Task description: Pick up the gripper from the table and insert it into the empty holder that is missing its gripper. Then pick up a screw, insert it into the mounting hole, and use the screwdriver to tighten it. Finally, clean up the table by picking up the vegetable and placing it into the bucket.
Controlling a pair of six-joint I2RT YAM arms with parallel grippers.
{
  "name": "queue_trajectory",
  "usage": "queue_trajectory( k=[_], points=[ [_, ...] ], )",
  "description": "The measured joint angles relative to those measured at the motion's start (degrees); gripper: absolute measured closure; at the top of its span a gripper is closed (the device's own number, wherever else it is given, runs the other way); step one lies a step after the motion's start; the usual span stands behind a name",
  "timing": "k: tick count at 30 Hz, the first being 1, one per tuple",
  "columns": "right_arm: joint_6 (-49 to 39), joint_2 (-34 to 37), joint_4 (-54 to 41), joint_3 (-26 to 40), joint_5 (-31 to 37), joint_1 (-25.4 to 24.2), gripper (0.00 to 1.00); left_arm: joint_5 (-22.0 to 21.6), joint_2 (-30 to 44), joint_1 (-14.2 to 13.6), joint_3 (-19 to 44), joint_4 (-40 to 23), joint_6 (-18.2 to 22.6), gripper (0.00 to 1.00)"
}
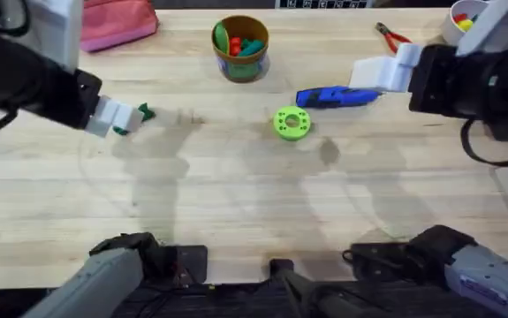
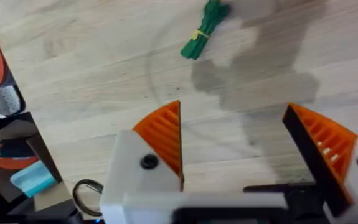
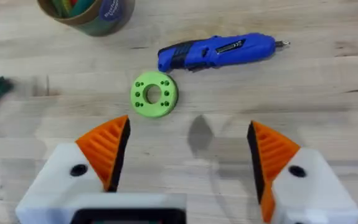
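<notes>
Start at the left. Your left gripper hangs over the wooden table with its two orange pads wide apart and nothing between them. The vegetable, a small dark green sprig tied with a yellow band, lies flat on the wood just past those open fingers, a little apart from them. From above you see the vegetable right at the white tip of the left arm, well to the left of the green ring disc.

Now look at the middle. The green ring disc lies flat on the table. The bucket stands behind the disc, near the far edge of the table, with red and green toys inside it. The vegetable is not in the bucket; it is off to the left of it.

Just right of the disc and a bit behind it lies the screwdriver, blue, on its side.

On the right, your right gripper is open too, with its orange pads spread and empty. The disc sits just ahead of it, and the screwdriver lies past the disc. Red-handled pliers lie behind the screwdriver, near a white bowl in the far right corner.
</notes>
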Motion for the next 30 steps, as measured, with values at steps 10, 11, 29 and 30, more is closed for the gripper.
queue_trajectory(
  k=[10,11,29,30],
  points=[
    [-0.02,0.0,0.06,-0.01,0.0,0.02,0.01,4.84,15.73,7.45,2.42,0.73,13.7,0.016],
    [-0.02,0.0,0.09,-0.02,0.0,0.0,0.01,5.19,16.6,8.44,2.79,0.57,14.73,0.016],
    [0.0,0.0,0.11,-0.02,0.0,0.02,0.01,7.58,36.76,12.94,5.5,10.66,25.82,0.016],
    [-0.01,0.0,0.11,-0.02,0.0,0.01,0.01,7.58,38.18,12.94,5.5,10.96,26.15,0.015]
  ],
)
